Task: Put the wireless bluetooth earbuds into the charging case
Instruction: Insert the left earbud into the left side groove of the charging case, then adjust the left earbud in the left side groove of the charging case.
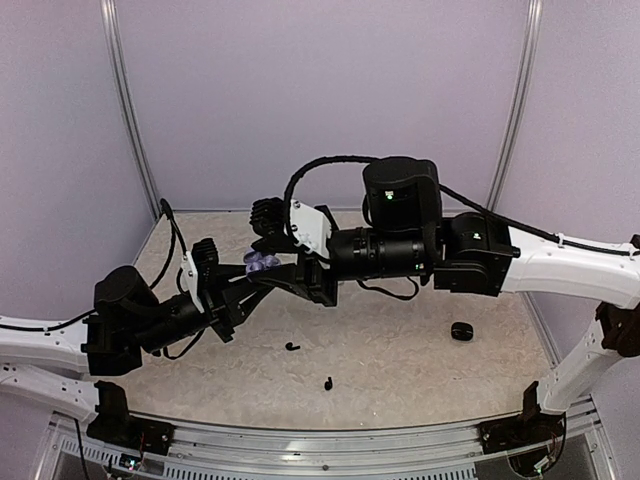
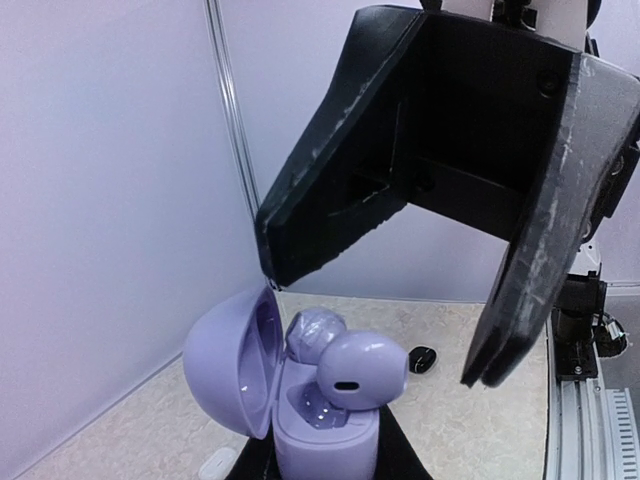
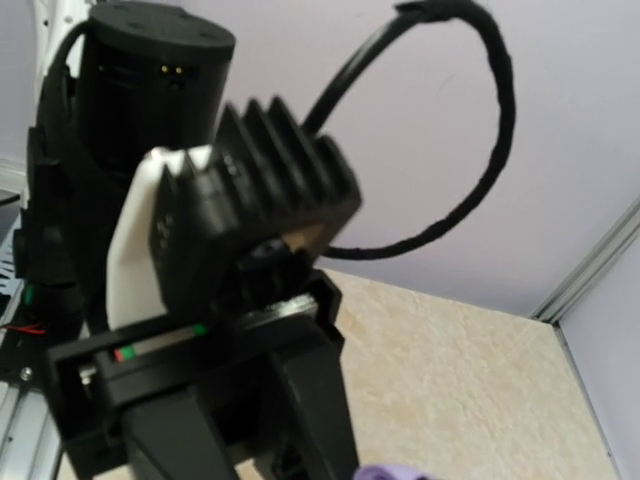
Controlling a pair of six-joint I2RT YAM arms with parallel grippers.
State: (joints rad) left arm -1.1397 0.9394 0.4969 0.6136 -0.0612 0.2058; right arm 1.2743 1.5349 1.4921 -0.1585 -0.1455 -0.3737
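Note:
An open lavender charging case (image 2: 325,440) (image 1: 262,263) is held above the table, with my left gripper (image 2: 330,464) (image 1: 252,278) shut on its base and its lid (image 2: 230,360) swung to the left. One lavender earbud (image 2: 314,332) sits at the back of the case. A second lavender earbud (image 2: 362,370) rests on the front socket, standing proud of it. My right gripper (image 2: 378,322) (image 1: 285,268) hangs just over the case, jaws open, its fingers (image 2: 540,250) touching neither earbud. In the right wrist view only a sliver of the case (image 3: 395,472) shows.
Two black earbuds (image 1: 291,346) (image 1: 328,382) lie on the table in front of the arms. A black case (image 1: 461,331) (image 2: 422,358) sits at the right. A white case (image 2: 215,463) shows beyond the left gripper in the left wrist view. Lilac walls enclose the table.

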